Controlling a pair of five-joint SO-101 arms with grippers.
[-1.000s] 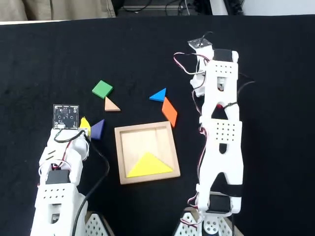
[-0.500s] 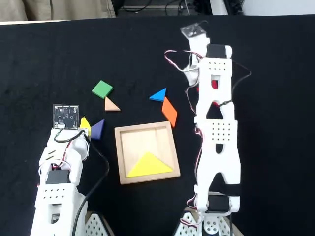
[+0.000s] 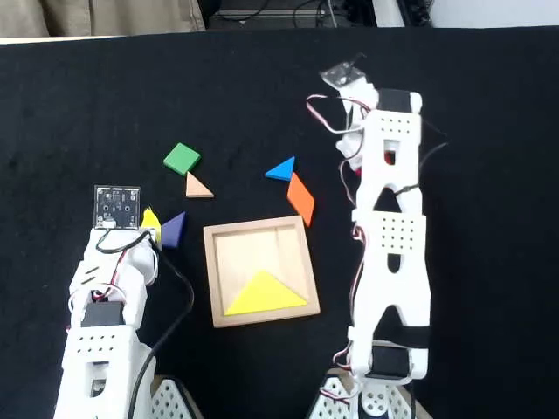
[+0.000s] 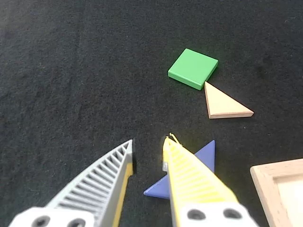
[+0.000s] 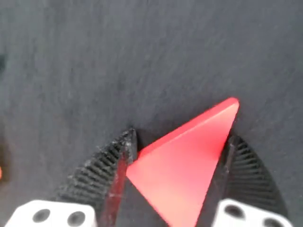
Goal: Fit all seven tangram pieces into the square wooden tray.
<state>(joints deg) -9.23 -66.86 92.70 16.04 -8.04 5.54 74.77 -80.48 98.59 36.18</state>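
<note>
**Count: seven tangram pieces, one tray, two arms**

One desk (image 3: 79,105) carries one square wooden tray (image 3: 210,275).

There are seven tangram pieces.
- Five are triangles:
  - one yellow triangle (image 3: 262,293)
  - one tan triangle (image 3: 197,186)
  - one blue triangle (image 3: 282,168)
  - one navy triangle (image 3: 173,230)
  - one red triangle (image 5: 184,165)
- One is a green square (image 3: 182,158).
- One is an orange parallelogram (image 3: 301,198).

Each colour appears once.

By place, one piece is in the tray, five are on the desk, and one is between two fingers.

There are two arms, a left arm (image 3: 105,323) and a right arm (image 3: 389,236). Each has one end effector with two fingers, the left end effector (image 4: 149,142) and the right end effector (image 5: 182,137).
</note>
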